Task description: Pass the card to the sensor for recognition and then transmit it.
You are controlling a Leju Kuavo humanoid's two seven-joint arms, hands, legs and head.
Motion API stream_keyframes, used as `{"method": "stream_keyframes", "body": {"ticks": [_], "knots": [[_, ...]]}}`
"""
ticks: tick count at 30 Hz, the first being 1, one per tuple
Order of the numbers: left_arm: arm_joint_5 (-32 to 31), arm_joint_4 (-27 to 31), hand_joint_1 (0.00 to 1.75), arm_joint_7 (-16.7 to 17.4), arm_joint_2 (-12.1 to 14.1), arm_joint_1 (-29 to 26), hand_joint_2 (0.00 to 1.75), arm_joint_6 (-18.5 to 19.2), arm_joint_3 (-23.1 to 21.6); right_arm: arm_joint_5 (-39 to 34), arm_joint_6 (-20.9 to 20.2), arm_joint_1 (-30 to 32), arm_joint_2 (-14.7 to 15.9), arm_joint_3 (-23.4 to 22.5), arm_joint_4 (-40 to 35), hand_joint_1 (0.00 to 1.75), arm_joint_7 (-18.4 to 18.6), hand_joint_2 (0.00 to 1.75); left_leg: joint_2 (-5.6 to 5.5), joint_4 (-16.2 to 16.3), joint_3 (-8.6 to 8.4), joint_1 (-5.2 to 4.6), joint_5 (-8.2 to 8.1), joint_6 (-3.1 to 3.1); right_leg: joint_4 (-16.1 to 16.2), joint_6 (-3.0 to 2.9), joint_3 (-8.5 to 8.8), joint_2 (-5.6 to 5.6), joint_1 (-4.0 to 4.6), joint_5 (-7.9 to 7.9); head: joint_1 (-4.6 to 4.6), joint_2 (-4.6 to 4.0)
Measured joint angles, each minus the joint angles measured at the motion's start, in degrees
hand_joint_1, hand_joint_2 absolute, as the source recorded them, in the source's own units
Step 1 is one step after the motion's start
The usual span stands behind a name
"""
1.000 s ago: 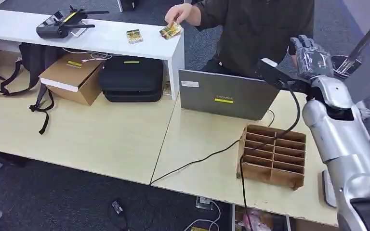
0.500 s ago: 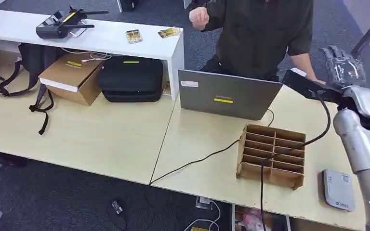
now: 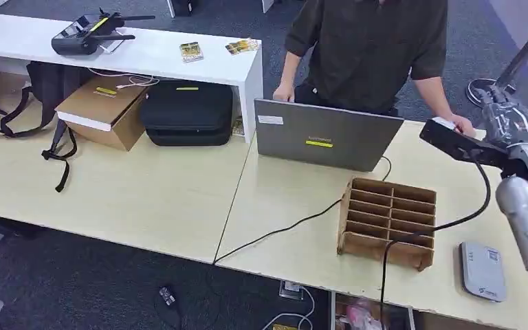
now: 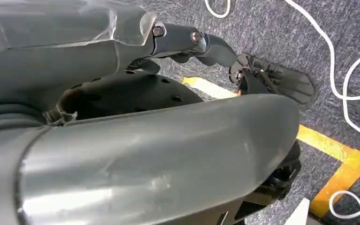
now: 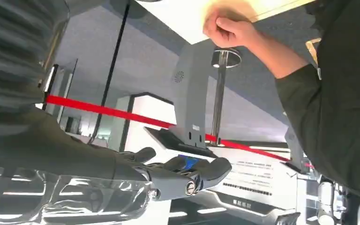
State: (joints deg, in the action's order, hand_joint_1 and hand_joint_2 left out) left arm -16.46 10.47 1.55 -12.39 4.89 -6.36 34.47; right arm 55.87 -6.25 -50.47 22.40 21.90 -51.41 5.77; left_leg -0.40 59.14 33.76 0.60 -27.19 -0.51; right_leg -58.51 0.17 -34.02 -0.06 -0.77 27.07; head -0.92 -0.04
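Two small cards lie on the white shelf (image 3: 144, 55) at the back: one card (image 3: 191, 51) near its middle, another card (image 3: 242, 46) at its right end. The sensor (image 3: 482, 270), a flat white-grey box, lies on the wooden table's near right corner. My right hand (image 3: 505, 117) is raised at the far right, above the table's right edge, fingers spread and holding nothing; in the right wrist view the right hand (image 5: 122, 164) has its fingers stretched out with nothing in them. My left hand (image 4: 145, 131) hangs over the carpet, holding nothing.
A person in a dark shirt stands behind the grey laptop (image 3: 326, 134), one hand (image 3: 282, 93) at its lid, the other (image 3: 462, 124) on the table by my right wrist. A cardboard divider box (image 3: 388, 221) with black cables stands mid-right. A cardboard box (image 3: 103, 110) and black case (image 3: 187, 113) sit under the shelf.
My right arm has swung out to the right, uncovering the sensor. The person set a card on the shelf's right end and lowered that hand to the laptop.
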Motion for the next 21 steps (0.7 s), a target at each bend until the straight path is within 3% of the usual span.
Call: {"method": "stream_keyframes", "body": {"ticks": [21], "knots": [[0.96, 0.0, 0.0, 0.0, -0.02, -0.71, 0.0, 0.0, 0.68, -0.07, 0.02, 9.16, 1.16, -3.43, -8.8, 0.0, 2.16, 1.75, -0.01, 0.0, 0.0, 0.0, 0.0, 0.0, 0.01, 0.0, 0.0, -0.02, 0.0, 0.01, 0.0, 0.0]]}}
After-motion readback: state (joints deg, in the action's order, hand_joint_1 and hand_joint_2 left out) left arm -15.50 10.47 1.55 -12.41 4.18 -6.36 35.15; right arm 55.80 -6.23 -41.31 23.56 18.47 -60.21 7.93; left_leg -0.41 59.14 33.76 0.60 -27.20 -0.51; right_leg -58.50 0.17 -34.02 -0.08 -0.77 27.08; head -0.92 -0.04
